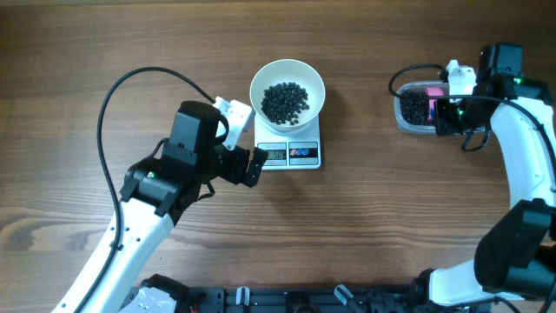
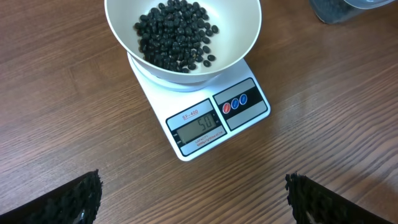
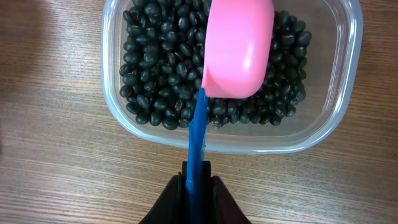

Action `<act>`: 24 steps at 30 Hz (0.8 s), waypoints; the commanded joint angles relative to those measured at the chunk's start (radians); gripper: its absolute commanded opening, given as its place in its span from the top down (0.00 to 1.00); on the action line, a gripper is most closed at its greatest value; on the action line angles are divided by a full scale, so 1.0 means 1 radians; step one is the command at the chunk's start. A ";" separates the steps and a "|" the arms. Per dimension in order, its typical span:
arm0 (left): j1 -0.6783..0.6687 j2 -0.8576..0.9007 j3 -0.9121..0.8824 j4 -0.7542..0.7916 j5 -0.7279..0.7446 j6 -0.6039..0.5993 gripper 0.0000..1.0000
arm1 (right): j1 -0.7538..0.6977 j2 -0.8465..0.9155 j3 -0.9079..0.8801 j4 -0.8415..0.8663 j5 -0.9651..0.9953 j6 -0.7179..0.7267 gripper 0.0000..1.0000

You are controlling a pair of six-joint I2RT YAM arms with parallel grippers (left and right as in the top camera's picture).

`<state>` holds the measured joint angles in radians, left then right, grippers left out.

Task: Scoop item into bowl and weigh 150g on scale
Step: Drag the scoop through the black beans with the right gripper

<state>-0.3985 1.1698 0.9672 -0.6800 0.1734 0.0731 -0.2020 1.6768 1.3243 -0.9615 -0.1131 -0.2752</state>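
The white bowl (image 1: pixel 287 89) (image 2: pixel 182 34) rests on the small white scale (image 1: pixel 289 153) (image 2: pixel 214 119) and holds a heap of black beans, the item (image 1: pixel 285 102) (image 2: pixel 176 34). More of the item (image 3: pixel 163 62) fills the clear tub (image 1: pixel 415 110) (image 3: pixel 231 140) at the right. My right gripper (image 3: pixel 198 169) (image 1: pixel 445 116) is shut on the blue handle of the pink scoop (image 3: pixel 239 48) (image 1: pixel 433 90), whose cup is over the tub's beans, underside up. My left gripper (image 2: pixel 194 198) (image 1: pixel 248 165) stands open above the table at the scale's left front corner, holding nothing.
Bare wooden table surrounds the scale and tub. My left arm (image 1: pixel 165 183) lies across the front left, with a black cable arching behind it. My right arm (image 1: pixel 526 165) runs along the right edge.
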 commanded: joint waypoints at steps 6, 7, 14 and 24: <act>-0.005 0.003 -0.006 0.003 0.016 0.002 0.00 | -0.027 0.019 -0.005 0.008 -0.162 -0.008 0.96; -0.005 0.003 -0.006 0.003 0.016 0.001 0.00 | -0.034 0.019 -0.005 0.010 -0.167 -0.009 0.96; -0.005 0.003 -0.006 0.003 0.016 0.002 0.00 | -0.082 0.019 -0.005 0.003 -0.251 -0.013 0.96; -0.005 0.003 -0.006 0.003 0.016 0.002 0.00 | -0.099 0.019 -0.005 -0.003 -0.294 -0.014 0.96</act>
<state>-0.3985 1.1698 0.9676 -0.6800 0.1734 0.0731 -0.3031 1.6794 1.3243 -0.9585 -0.3080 -0.2752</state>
